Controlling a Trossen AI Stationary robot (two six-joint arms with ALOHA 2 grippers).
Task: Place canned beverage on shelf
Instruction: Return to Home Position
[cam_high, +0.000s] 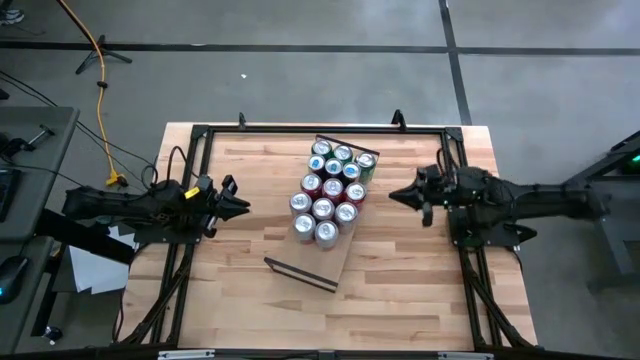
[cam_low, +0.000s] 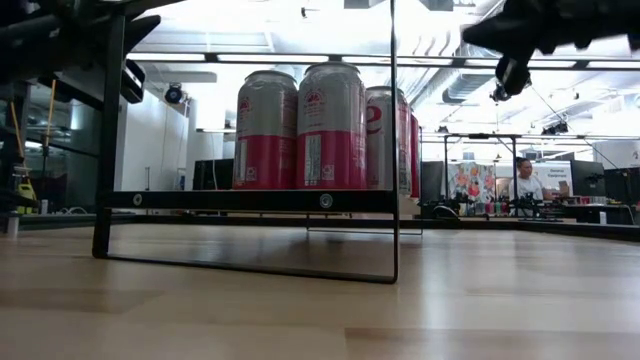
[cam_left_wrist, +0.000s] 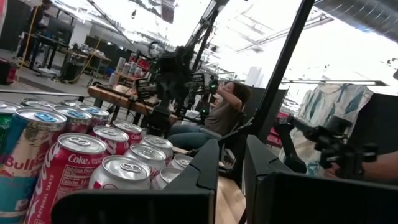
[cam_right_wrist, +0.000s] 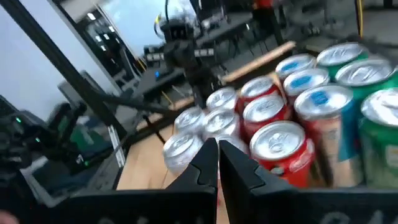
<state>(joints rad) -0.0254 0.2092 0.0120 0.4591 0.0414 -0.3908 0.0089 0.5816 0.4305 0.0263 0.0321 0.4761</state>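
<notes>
Well, soda cans (cam_high: 330, 190) crowd the shelf (cam_high: 318, 262) on the table (cam_high: 240, 285), between the arms: left end effector (cam_high: 243, 205) slightly parted, right end effector (cam_high: 394, 195) pinched together, both near but not touching. Labels read "Coke" and "Bull".

Evenly and brightly lit from above in the high view, with only soft, short shadows on the table (cam_high: 400, 290) beside the cans (cam_high: 330, 190). Strongly backlit in the low view and the left wrist view by blown-out ceiling lights (cam_low: 260, 25), leaving the shelf rail (cam_low: 393, 120) a dark silhouette. Small white glints of glare on the can tops (cam_right_wrist: 280, 140) in the right wrist view.
</notes>
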